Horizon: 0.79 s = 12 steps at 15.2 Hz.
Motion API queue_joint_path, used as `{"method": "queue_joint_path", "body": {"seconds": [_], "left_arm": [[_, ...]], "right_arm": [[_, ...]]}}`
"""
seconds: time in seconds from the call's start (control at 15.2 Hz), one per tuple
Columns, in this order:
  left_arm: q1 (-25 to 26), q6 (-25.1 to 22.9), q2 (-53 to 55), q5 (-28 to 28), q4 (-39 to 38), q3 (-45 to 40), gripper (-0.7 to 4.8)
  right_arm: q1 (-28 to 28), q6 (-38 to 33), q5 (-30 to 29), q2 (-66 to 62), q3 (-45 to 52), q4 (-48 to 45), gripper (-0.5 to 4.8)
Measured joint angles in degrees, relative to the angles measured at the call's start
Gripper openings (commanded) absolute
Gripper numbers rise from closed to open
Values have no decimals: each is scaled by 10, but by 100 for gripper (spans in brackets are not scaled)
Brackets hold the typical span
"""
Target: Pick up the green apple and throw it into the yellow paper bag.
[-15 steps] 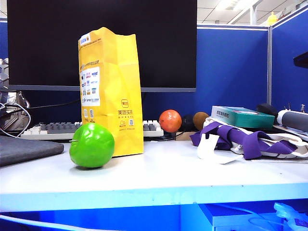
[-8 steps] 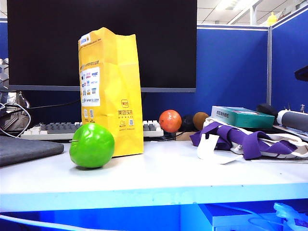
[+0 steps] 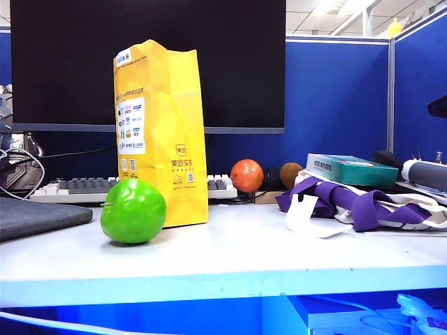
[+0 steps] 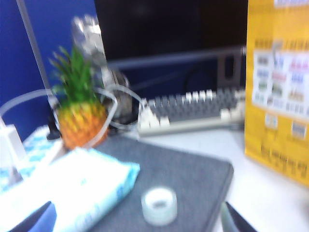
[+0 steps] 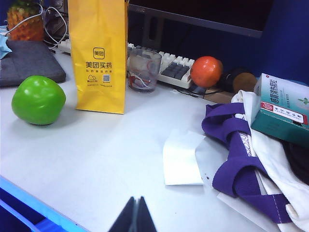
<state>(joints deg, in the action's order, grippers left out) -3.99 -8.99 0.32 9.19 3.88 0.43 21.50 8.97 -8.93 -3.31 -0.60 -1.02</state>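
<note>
**Ana:** Green apple (image 3: 133, 211) sits on the white counter (image 3: 230, 255), just beside the yellow paper bag (image 3: 162, 132), at the bag's front corner. Nothing grips it.

**Ben:** And the bag?

**Ana:** Upright, creased, in front of the keyboard (image 3: 87, 185) and the dark monitor (image 3: 237, 63). From the right wrist view the apple (image 5: 38, 100) lies apart from the bag (image 5: 98, 53), with a glass cup (image 5: 144, 70) on the bag's other side.

**Ben:** Right gripper (image 5: 135, 216)?

**Ana:** Raised above the counter, jaws pressed together, empty, well apart from the apple.

**Ben:** Left gripper (image 4: 140, 220)?

**Ana:** Only two dark tips show at the frame edge, wide apart, holding nothing. It hangs over a grey pad (image 4: 183, 176) bearing a tape roll (image 4: 159, 206) and a tissue pack (image 4: 82, 188). A pineapple (image 4: 79, 108) stands behind. The view is blurred.

**Ben:** Anything else?

**Ana:** An orange (image 3: 246, 175), a purple-and-white cloth bag (image 3: 356, 202) and a teal box (image 3: 351, 169) to the right.
</note>
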Motion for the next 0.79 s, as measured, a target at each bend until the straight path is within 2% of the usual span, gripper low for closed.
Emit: {"method": "queue_joint_path", "body": {"seconds": [0.79], "left_arm": [[0, 0, 0, -1, 10, 0, 479]], "right_arm": [[0, 0, 0, 0, 0, 0, -1]]}}
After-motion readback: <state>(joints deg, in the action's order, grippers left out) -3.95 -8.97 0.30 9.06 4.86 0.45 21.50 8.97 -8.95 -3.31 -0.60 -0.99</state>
